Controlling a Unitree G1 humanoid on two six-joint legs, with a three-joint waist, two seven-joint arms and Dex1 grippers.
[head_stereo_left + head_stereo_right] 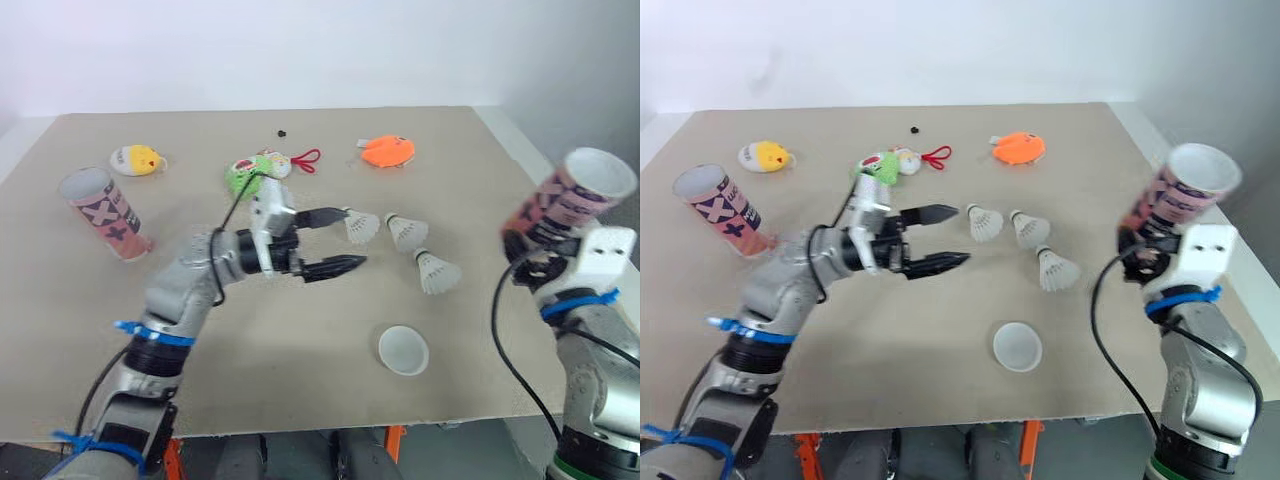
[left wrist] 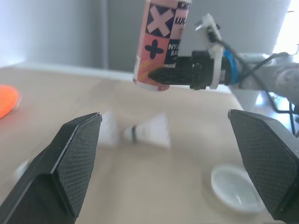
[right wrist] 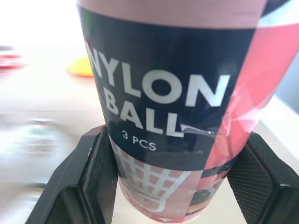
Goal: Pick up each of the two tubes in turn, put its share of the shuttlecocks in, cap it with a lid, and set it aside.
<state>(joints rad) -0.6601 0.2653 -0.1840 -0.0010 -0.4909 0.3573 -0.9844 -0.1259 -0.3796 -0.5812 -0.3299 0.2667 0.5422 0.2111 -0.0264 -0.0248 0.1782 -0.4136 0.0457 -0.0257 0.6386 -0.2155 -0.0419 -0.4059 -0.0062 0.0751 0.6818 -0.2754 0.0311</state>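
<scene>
My right gripper (image 1: 530, 250) is shut on a pink and black tube (image 1: 570, 200), held up off the table at the right edge with its open mouth upward; the tube (image 3: 177, 112) sits between both fingers. My left gripper (image 1: 345, 240) is open over the middle of the table, its fingertips just left of the nearest of three white shuttlecocks (image 1: 362, 226), (image 1: 406, 231), (image 1: 437, 271). A second tube (image 1: 103, 212) stands at the far left. A white lid (image 1: 403, 350) lies near the front edge.
A yellow plush toy (image 1: 137, 160), a green and white toy with a red cord (image 1: 262, 170) and an orange toy (image 1: 387, 151) lie along the back of the table. A small black speck (image 1: 283, 132) lies farther back.
</scene>
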